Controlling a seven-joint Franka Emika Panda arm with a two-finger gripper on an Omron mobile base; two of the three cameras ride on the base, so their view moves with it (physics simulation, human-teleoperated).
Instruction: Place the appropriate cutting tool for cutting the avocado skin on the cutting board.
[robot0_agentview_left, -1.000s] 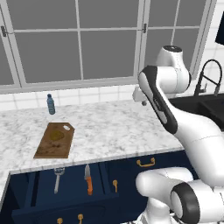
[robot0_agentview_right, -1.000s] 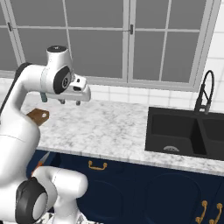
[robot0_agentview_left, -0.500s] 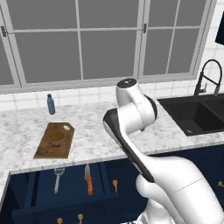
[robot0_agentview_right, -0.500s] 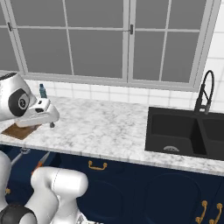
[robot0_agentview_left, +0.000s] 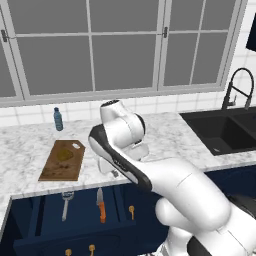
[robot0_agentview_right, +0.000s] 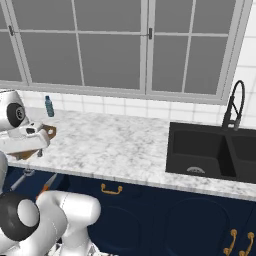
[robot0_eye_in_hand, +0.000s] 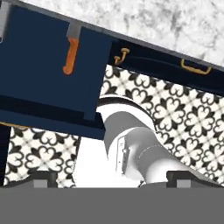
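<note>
Knife (robot0_agentview_left: 101, 205) with orange handle and short silver blade lies in the open drawer (robot0_agentview_left: 75, 220) below the surface (robot0_agentview_left: 165, 145), blade pointing toward the back, handle toward the drawer front. From the hand view it shows near the top left, orange handle (robot0_eye_in_hand: 70, 56) against the dark blue drawer floor. From the right base view its handle shows as a thin orange streak at the drawer edge (robot0_agentview_right: 45, 187).

Just beside it to the left in the same drawer: an all-silver utensil (robot0_agentview_left: 65, 204), long handle, lying parallel to the knife and apart from it.

Cutting board (robot0_agentview_left: 63, 160) sits on the marble surface directly above the drawer, brown, rectangular, pale hole at its far right corner. Avocado (robot0_agentview_left: 64, 155) rests on the board (a small olive-brown lump, roughly at the middle).

Blue bottle (robot0_agentview_left: 58, 119) stands upright behind the board, near the tiled wall under the window.

Arm bends over the surface edge just right of the board. Gripper (robot0_eye_in_hand: 112, 178) points down past the drawer toward the patterned floor (robot0_eye_in_hand: 175, 118); fingertips (robot0_eye_in_hand: 41, 177) sit at the bottom corners of the hand view, wide apart, nothing between them.

Black sink (robot0_agentview_left: 225, 131) with dark faucet (robot0_agentview_left: 236, 90) lies well apart to the right.
</note>
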